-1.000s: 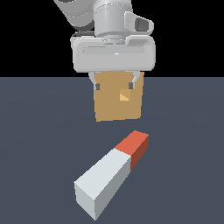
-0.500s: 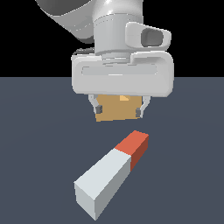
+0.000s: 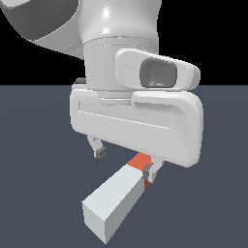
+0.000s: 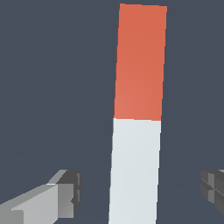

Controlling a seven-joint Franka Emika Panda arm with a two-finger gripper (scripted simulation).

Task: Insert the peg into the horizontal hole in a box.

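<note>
The peg [image 3: 116,196] lies flat on the dark floor, its pale grey-white end toward the camera and its red-orange end [image 3: 139,161] farther back. My gripper [image 3: 125,162] is open and empty, low over the peg, with one finger [image 3: 100,152] on each side of it near where red meets white. In the wrist view the peg [image 4: 136,131] runs between the two fingertips [image 4: 65,192], not touched by either. The box and its hole are hidden behind my hand in the exterior view and out of the wrist view.
The large white hand body [image 3: 138,126] and the wrist camera housing [image 3: 157,72] fill the middle of the exterior view. Dark flat floor [image 3: 38,193] lies all around the peg.
My hand has come toward the camera and down over the peg. It now covers the tan box, which showed behind it before. The peg has not moved.
</note>
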